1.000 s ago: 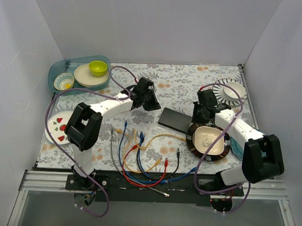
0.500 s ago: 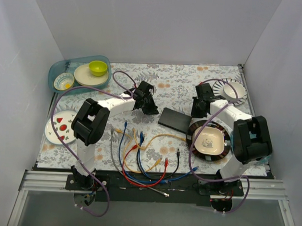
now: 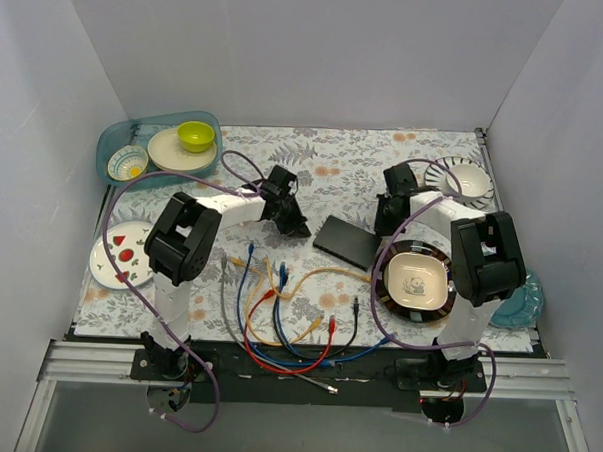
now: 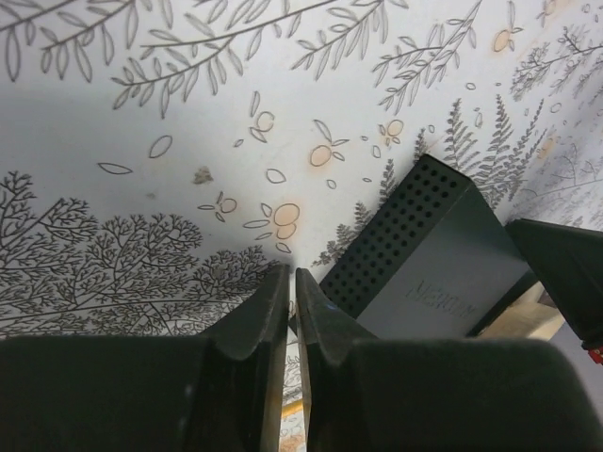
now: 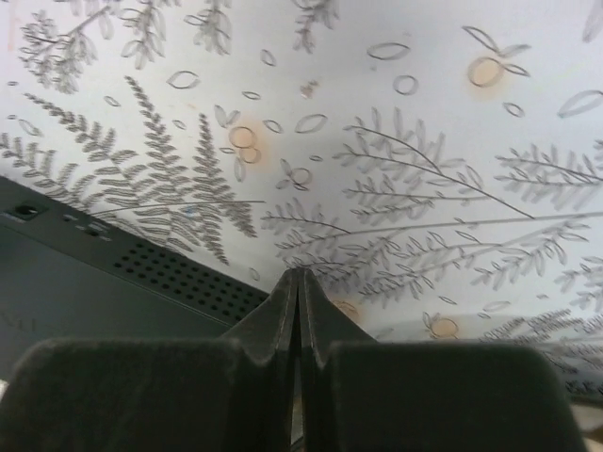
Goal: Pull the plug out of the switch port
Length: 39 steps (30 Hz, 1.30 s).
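Beside the switch [image 3: 347,244], left end effector [image 4: 292,275] clenched empty, right end effector [image 5: 299,274] likewise, arms reaching out over the table.

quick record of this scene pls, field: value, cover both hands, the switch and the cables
left hand: shut, empty, low beside the left end of the switch
right hand: shut, empty, by the switch's far right corner
switch: lying flat, vent holes showing on its left and far sides
cables: loose tangle nearer the arm bases; none seen reaching the switch
panda plate: just right of the switch
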Available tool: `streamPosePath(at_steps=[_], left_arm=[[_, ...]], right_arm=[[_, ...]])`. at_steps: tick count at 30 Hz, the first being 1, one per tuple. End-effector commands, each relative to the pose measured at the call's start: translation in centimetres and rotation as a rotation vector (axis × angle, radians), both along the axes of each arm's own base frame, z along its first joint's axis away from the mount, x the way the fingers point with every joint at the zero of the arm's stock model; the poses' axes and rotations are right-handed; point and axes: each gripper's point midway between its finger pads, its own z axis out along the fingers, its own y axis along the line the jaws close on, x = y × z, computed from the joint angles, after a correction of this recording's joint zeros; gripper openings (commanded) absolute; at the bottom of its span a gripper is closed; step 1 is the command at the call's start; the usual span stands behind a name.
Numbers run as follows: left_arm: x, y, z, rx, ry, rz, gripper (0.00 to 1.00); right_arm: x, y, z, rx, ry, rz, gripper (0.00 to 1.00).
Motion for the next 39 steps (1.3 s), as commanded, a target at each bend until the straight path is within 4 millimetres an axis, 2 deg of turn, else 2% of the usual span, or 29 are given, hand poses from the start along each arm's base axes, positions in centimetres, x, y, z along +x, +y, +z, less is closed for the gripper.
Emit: streamPosePath(at_steps=[1, 3, 4, 6, 7, 8, 9, 11, 12, 13, 14, 15, 17, 18, 19, 25, 26, 29, 32, 39], left_arm=[[0.0, 1.1, 0.2, -0.022, 0.024, 0.021, 0.08], [0.5, 2.0, 0.3, -0.022, 0.025, 0.045, 0.08], [0.5, 2.3, 0.5, -0.023, 0.023, 0.051, 0.08], [0.8, 3.3, 0.7, -0.018, 0.021, 0.076, 0.08], [0.9, 3.6, 1.1, -0.017, 0.015, 0.087, 0.08], [1.0, 4.2, 1.0, -0.007, 0.014, 0.1, 0.08], [1.1, 4.5, 1.1, -0.005, 0.011, 0.107, 0.08], [1.3, 5.4, 1.6, -0.001, 0.003, 0.132, 0.08], [1.3, 5.8, 1.6, 0.003, 0.0, 0.138, 0.08], [1.3, 5.9, 1.8, 0.003, -0.004, 0.141, 0.08], [1.4, 6.2, 2.2, 0.004, -0.014, 0.143, 0.08], [1.3, 6.4, 2.2, 0.007, -0.016, 0.147, 0.08], [1.1, 6.5, 2.2, 0.009, -0.015, 0.146, 0.08], [1.1, 6.5, 2.2, 0.007, -0.016, 0.145, 0.08], [0.8, 6.4, 2.0, 0.0, -0.005, 0.14, 0.08], [0.6, 5.9, 1.7, -0.03, 0.004, 0.13, 0.07], [0.5, 5.7, 1.7, -0.041, 0.009, 0.122, 0.07], [0.3, 5.1, 1.5, -0.065, 0.025, 0.106, 0.07], [0.2, 4.6, 2.4, -0.109, -0.001, 0.082, 0.07], [2.2, 3.0, 9.5, -0.237, -0.236, 0.014, 0.08]], right_arm=[[1.2, 3.3, 0.2, 0.11, 0.011, 0.056, 0.06], [1.6, 4.9, 0.5, 0.145, 0.011, 0.086, 0.06], [1.6, 5.5, 0.1, 0.156, 0.026, 0.093, 0.06], [2.6, 7.7, 1.1, 0.201, 0.007, 0.136, 0.06], [2.7, 8.3, 0.5, 0.203, 0.022, 0.151, 0.07], [3.6, 9.3, 1.7, 0.215, 0.002, 0.169, 0.07], [3.9, 9.6, 1.8, 0.21, 0.001, 0.17, 0.07], [4.7, 9.3, 2.7, 0.188, -0.024, 0.155, 0.07], [5.3, 8.4, 3.3, 0.144, -0.061, 0.127, 0.07], [5.6, 7.9, 5.1, 0.129, -0.108, 0.116, 0.07], [5.8, 7.1, 5.7, 0.114, -0.127, 0.105, 0.07], [5.7, 5.7, 6.6, 0.07, -0.15, 0.071, 0.06], [5.4, 4.2, 7.0, 0.051, -0.162, 0.043, 0.06], [5.1, 3.6, 7.9, 0.049, -0.182, 0.031, 0.06], [4.1, 2.9, 7.0, 0.037, -0.162, 0.026, 0.06], [0.4, 0.9, 5.8, -0.008, -0.12, 0.02, 0.05], [-0.4, 0.5, 5.0, -0.019, -0.1, 0.02, 0.05], [-1.3, 0.5, 3.7, -0.014, -0.061, 0.044, 0.05], [-1.3, 1.3, 2.9, 0.021, -0.057, 0.056, 0.05], [-1.5, 2.9, 0.7, 0.077, 0.031, 0.078, 0.05]])
